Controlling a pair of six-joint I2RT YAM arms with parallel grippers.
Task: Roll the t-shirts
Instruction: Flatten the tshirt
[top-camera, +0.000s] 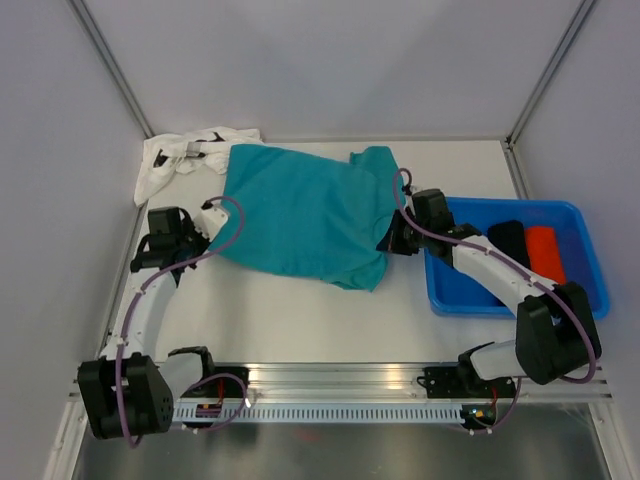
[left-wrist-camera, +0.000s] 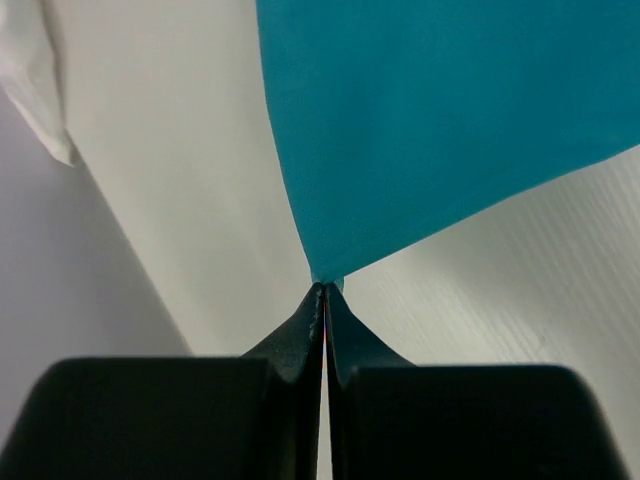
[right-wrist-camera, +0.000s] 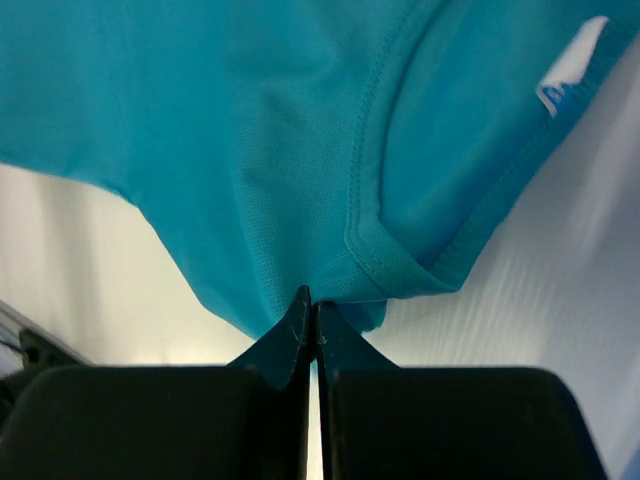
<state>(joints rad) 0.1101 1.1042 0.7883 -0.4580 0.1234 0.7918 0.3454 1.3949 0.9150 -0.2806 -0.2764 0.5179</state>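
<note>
Teal t-shirt is lying lengthwise between left and right edges of the desk, left fingers and right fingers each pinching one end.

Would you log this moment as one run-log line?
left fingers: shut on teal t-shirt corner | right fingers: shut on teal t-shirt edge | white t-shirt: crumpled, far left | rolling: not started

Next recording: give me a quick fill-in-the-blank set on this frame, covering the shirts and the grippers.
1. The left gripper and right gripper are both ____ on the teal t-shirt.
2. The white t-shirt lies crumpled at the far ____ corner of the table.
3. The bin at the table's right side is ____ in colour.
Missing words: shut, left, blue.
</note>
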